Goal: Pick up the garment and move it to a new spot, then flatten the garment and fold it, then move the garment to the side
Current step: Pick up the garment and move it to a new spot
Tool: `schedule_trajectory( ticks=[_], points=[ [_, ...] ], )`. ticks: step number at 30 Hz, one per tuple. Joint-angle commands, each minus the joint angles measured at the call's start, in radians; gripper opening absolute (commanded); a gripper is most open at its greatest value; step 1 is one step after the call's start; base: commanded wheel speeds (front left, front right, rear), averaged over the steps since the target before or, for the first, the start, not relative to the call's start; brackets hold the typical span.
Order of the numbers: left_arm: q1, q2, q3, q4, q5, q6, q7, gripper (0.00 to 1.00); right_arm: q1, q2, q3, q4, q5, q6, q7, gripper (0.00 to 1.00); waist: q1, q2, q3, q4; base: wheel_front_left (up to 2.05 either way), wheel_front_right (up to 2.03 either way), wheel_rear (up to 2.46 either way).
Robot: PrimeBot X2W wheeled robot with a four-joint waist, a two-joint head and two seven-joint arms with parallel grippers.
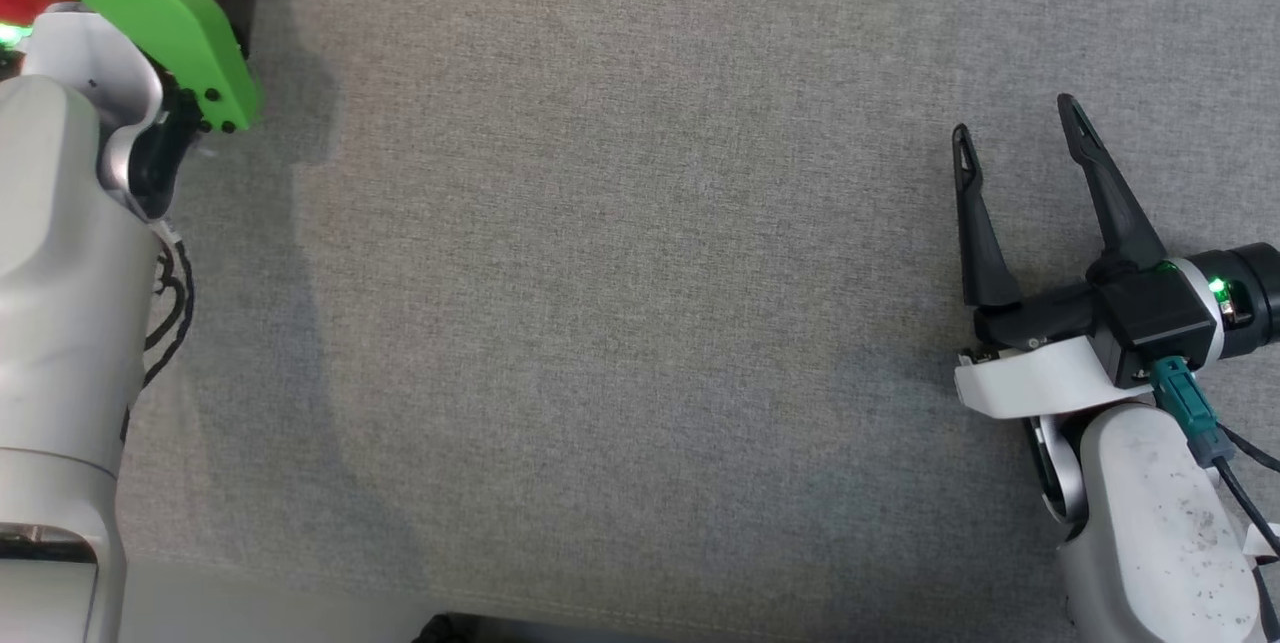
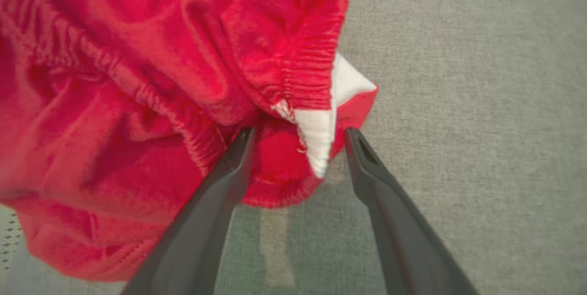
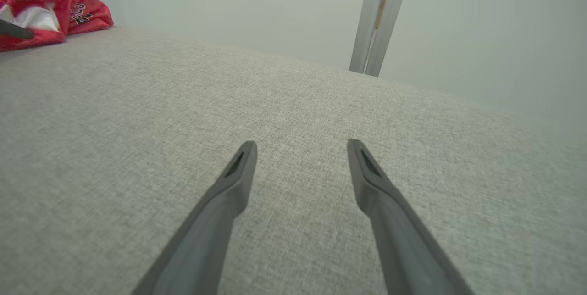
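At the far left corner of the grey cloth surface, you have the red garment lying bunched, with its elastic waistband and a white stripe turned toward the left gripper. That gripper's fingers are spread wide, one on each side of the striped edge. Its left fingertip seems to touch the red cloth, though blur makes this hard to confirm, and nothing is pinched. Over at the surface's right side, well apart from the garment, your right gripper hangs low above the grey cloth, fingers spread and holding nothing.
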Motion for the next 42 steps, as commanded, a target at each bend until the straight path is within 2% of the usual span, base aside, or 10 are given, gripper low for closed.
schedule_trajectory(
  ticks=[1,3,4,10,15,22,27,35,39,42],
  points=[
    [-0.031,0.011,0.004,0.021,0.007,-0.001,-0.019,0.83,-0.011,-0.004,0.001,0.007,0.008,-0.001,-0.003,1.0,-0.0001,0.0,0.011,-0.011,0.0,0.0,0.0],
    [-0.042,0.015,0.009,0.049,0.01,0.008,-0.055,0.23,-0.012,-0.004,0.003,0.011,0.012,-0.001,-0.001,1.0,-0.0001,0.0,0.009,-0.012,0.0,0.0,0.0],
    [-0.047,0.017,0.01,0.06,0.012,0.01,-0.07,0.0,-0.012,-0.004,0.003,0.013,0.016,-0.001,-0.001,1.0,-0.0001,0.0,0.007,-0.012,0.0,0.0,0.0],
    [-0.078,0.021,0.002,0.113,0.003,0.002,-0.144,0.0,-0.01,-0.004,0.0,0.028,0.031,-0.001,-0.001,1.0,-0.0001,0.0,-0.033,-0.006,0.0,0.0,0.0],
    [-0.105,0.038,-0.035,0.114,0.011,-0.001,-0.182,0.0,-0.004,-0.003,0.011,0.048,0.065,-0.001,-0.002,1.0,-0.0001,0.0,-0.107,-0.01,0.0,0.0,0.0],
    [-0.143,0.044,-0.179,0.001,0.025,-0.002,-0.173,0.0,0.033,-0.003,-0.01,0.091,0.125,-0.001,-0.002,1.0,-0.0001,0.0,-0.26,-0.04,0.0,0.0,0.0],
    [-0.167,0.021,-0.267,-0.104,-0.028,-0.002,-0.14,0.0,0.072,-0.003,-0.039,0.118,0.164,-0.001,-0.002,1.0,-0.0001,0.0,-0.373,-0.092,0.0,0.0,0.0],
    [-0.172,-0.056,-0.307,-0.256,-0.183,-0.002,-0.099,0.0,0.123,-0.003,-0.101,0.133,0.202,-0.001,-0.002,1.0,-0.0001,0.0,-0.477,-0.223,0.0,0.0,0.0],
    [-0.142,-0.117,-0.314,-0.319,-0.24,-0.002,-0.101,0.0,0.146,-0.003,-0.133,0.133,0.208,-0.001,-0.002,1.0,-0.0001,0.0,-0.487,-0.281,0.0,0.0,0.0],
    [-0.087,-0.183,-0.309,-0.369,-0.284,0.013,-0.148,0.0,0.163,-0.003,-0.161,0.134,0.213,-0.001,-0.002,1.0,-0.0001,0.0,-0.474,-0.319,0.0,0.0,0.0]
  ],
)
